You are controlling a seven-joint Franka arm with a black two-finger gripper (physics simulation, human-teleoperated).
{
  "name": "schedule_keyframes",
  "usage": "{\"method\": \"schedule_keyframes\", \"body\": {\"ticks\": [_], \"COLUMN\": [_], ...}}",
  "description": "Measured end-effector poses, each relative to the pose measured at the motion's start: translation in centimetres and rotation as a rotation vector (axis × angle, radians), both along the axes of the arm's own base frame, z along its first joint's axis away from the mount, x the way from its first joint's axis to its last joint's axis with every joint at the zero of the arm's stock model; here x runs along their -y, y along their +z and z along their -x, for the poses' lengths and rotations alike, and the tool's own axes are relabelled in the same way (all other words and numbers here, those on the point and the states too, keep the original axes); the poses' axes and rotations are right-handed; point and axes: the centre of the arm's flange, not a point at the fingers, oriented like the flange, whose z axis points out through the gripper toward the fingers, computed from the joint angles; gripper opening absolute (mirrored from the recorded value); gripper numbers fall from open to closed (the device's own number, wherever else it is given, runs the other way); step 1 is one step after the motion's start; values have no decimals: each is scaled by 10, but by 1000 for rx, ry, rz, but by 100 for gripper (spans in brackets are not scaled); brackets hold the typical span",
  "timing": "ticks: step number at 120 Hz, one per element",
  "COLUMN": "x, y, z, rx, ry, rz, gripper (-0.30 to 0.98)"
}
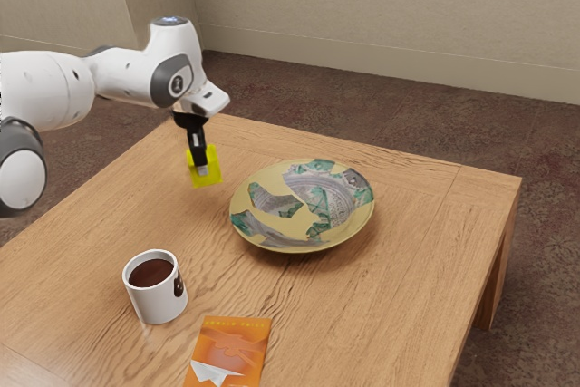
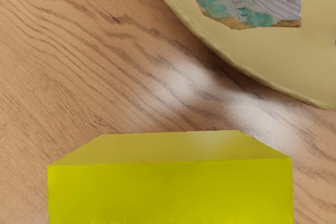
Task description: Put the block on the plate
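Exterior view: The black gripper (image 1: 201,172) is at the yellow block (image 1: 212,169), overlapping its near face; whether its fingers are spread or pinching the block cannot be told. The block is square-edged, with smooth, plain faces, and is off the plate, at about 10 o'clock from its centre. The plate (image 1: 243,201) is round and shallow with a raised rim, its pale yellow ground set with irregular grey and green patterned patches. The white arm (image 1: 122,74) with dark grey joint covers enters from 9 o'clock, runs nearly level, then bends at the wrist so that the gripper points toward 6 o'clock. At 8 o'clock from the plate stands a white cylindrical mug (image 1: 159,305) containing dark brown liquid. At 7 o'clock lies a flat orange book (image 1: 243,337). The table (image 1: 362,314) is of brown wood with visible grain.

Wrist view: The block is large beneath the hand, showing one bright yellow-green face and a paler, tapering side face, with straight edges. The plate's curved rim is near the block but apart from it. Between them the wood shows dark, wavy grain and soft pale reflections.
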Motion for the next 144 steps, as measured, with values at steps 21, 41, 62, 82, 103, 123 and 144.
{"method": "schedule_keyframes", "body": {"ticks": [21, 41, 62, 82, 103, 123, 144], "x": [36, 70, 109, 144, 173, 202, 223], "y": [1, 3, 6, 6, 10, 13, -1], "z": [-4, -7, -8, -8, -9, -11, -16], "rx": [0, 2, 8, 10, 23, 40, 35], "ry": [-38, -73, -115, -150, -172, -191, -201], "rz": [-15, -25, -35, -45, -47, -40, -22], "gripper": [34, 33, 33, 33, 33, 33, 33]}}
